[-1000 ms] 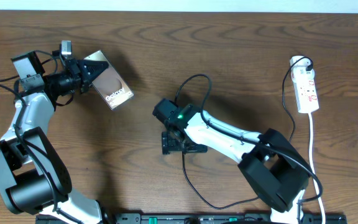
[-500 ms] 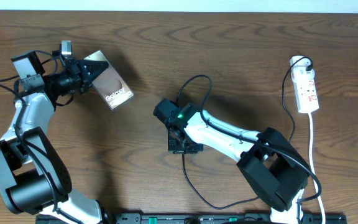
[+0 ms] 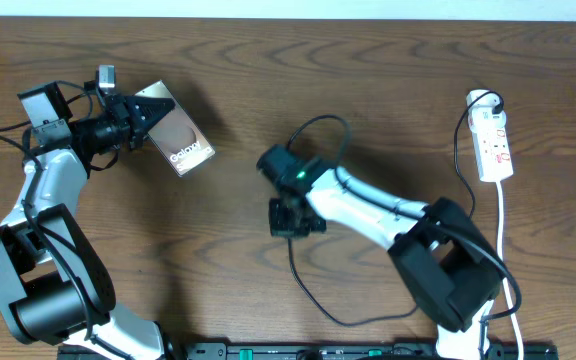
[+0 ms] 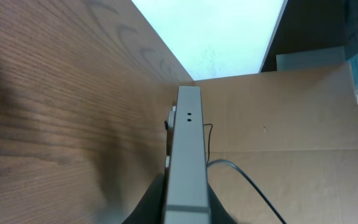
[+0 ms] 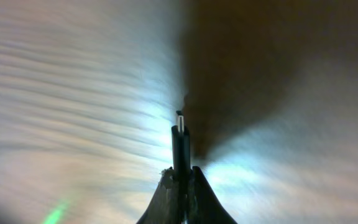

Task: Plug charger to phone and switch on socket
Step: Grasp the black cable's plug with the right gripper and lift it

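The charger is a thin black cable. Its plug is pinched upright between the right jaws, with the little metal tip poking clear above them. Only the right wrist view shows this; from overhead the plug is lost under the arm. The rest of the cable trails down the desk toward the near edge.

Compared with a second ago, the right arm has moved its wrist only slightly. The arm reaches in from the lower right with its forearm stretched leftward. Its jaws are over the middle of the desk, well apart from the phone.

The phone is at the upper left where it was, its "Galaxy" end pointing toward the middle and its other end gripped by the left jaws. The left arm has not stirred: it is folded up the left side with its wrist turned rightward. Its wrist view shows the phone edge-on with two small holes, clamped at the bottom. The phone is held clear of the desk.

The socket lies at the far right, its white cord running down, both as before.
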You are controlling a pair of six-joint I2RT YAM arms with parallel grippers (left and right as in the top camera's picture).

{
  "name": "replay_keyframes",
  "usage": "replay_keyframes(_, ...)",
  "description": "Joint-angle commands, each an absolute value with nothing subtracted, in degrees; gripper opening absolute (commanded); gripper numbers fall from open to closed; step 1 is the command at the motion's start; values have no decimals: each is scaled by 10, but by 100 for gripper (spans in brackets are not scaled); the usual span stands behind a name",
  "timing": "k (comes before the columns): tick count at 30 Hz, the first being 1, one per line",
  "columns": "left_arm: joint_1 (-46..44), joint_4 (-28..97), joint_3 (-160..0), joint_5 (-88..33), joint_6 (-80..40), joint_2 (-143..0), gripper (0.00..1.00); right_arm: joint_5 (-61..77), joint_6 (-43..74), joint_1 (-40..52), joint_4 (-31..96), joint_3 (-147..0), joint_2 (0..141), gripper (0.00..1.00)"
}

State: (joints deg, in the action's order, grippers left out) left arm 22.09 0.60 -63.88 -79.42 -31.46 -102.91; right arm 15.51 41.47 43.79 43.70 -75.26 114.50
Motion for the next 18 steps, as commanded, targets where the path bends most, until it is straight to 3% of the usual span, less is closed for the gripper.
replay_keyframes(1,222,2,-647,-839,-313,-1027,7,394,289,369,385,-762,1154,1)
replay_keyframes(9,222,-26,-647,-896,-318,-1027,7,629,157,256,215,-762,1154,1)
replay_keyframes(18,222,-86,-648,-900,-369,-1027,7,690,138,242,40,-762,1155,1)
